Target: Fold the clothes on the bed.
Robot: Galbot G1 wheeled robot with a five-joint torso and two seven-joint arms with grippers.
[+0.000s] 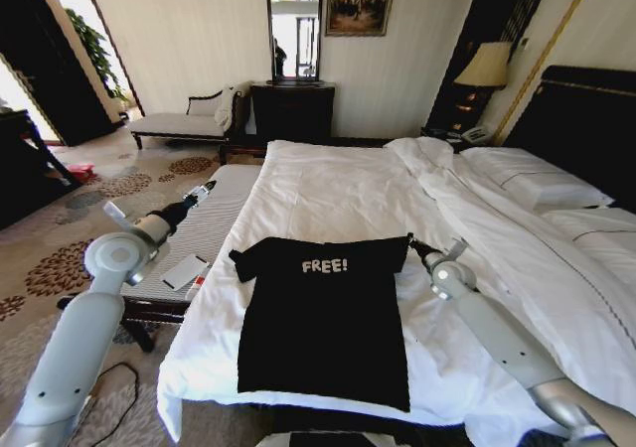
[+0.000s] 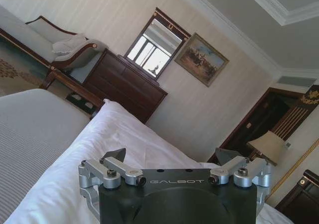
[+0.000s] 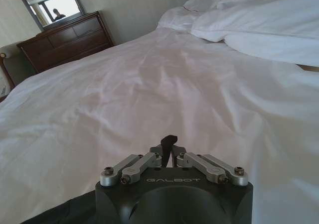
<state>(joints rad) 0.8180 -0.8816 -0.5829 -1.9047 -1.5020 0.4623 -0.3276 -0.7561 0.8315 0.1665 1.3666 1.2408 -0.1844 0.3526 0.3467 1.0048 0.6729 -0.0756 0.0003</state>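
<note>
Left gripper [image 2: 171,160] spread wide, holding nothing, raised over the striped bench [image 1: 204,230] at 9 o'clock of the bed [image 1: 328,184]. Right gripper [image 3: 169,145] pinched closed, empty, at the black T-shirt [image 1: 326,318]'s 2 o'clock sleeve. T-shirt flat at the bed's foot.

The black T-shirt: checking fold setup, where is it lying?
Head view: the black T-shirt lies flat at the bed's near edge, between both arms.

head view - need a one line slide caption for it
Black "FREE!" T-shirt lies flat on the white bed; right gripper at its sleeve, left gripper raised over the striped bench.
</note>
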